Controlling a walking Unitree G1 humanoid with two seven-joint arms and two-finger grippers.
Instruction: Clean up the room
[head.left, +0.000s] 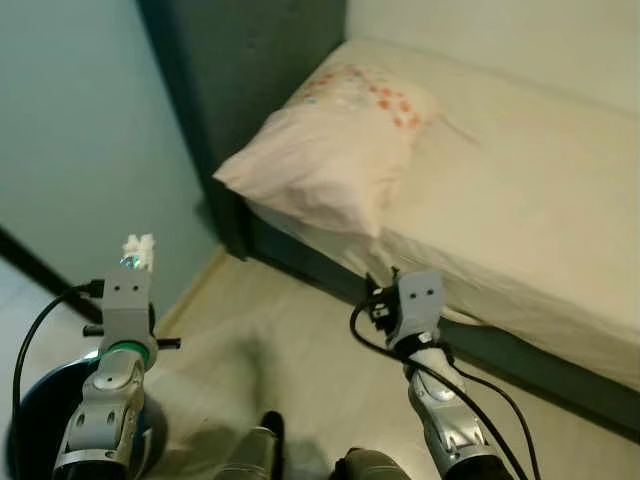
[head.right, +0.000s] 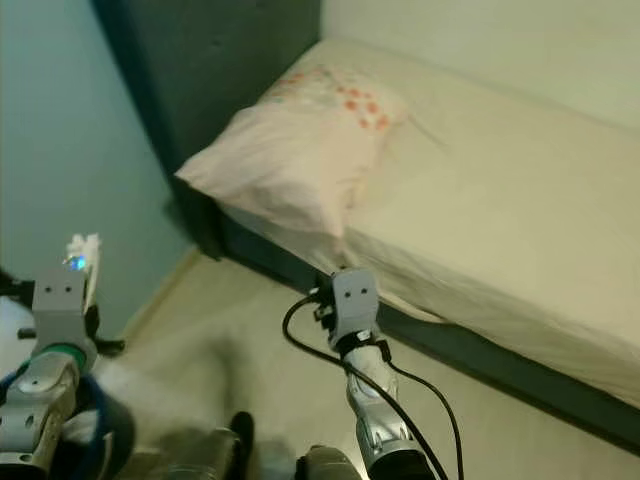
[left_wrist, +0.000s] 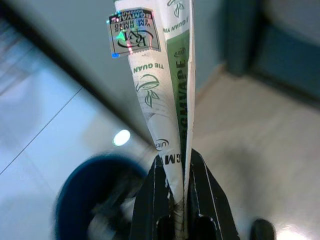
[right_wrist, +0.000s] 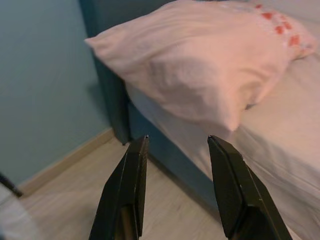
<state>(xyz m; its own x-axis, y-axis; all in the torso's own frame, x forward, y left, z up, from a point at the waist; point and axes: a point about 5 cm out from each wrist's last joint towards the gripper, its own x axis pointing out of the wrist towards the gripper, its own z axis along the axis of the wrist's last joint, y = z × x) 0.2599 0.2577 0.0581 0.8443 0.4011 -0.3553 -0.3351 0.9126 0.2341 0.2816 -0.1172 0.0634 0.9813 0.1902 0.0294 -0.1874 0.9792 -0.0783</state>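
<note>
Left gripper (left_wrist: 176, 192): clamped on white-green printed wrapper (left_wrist: 162, 95), held upright above blue bin (left_wrist: 95, 195) by teal wall. Right gripper (right_wrist: 177, 185): fingers spread wide, holding nothing, above wood floor (head.left: 290, 360) beside bed (head.left: 520, 200). Pink pillow (head.left: 330, 150): overhangs bed's corner.

Bed (head.left: 520, 200), cream sheet, dark frame; pink pillow (head.left: 335, 150) at head end, overhanging edge. Pale floor (head.left: 290, 340) carries blue bin (left_wrist: 95, 200).
</note>
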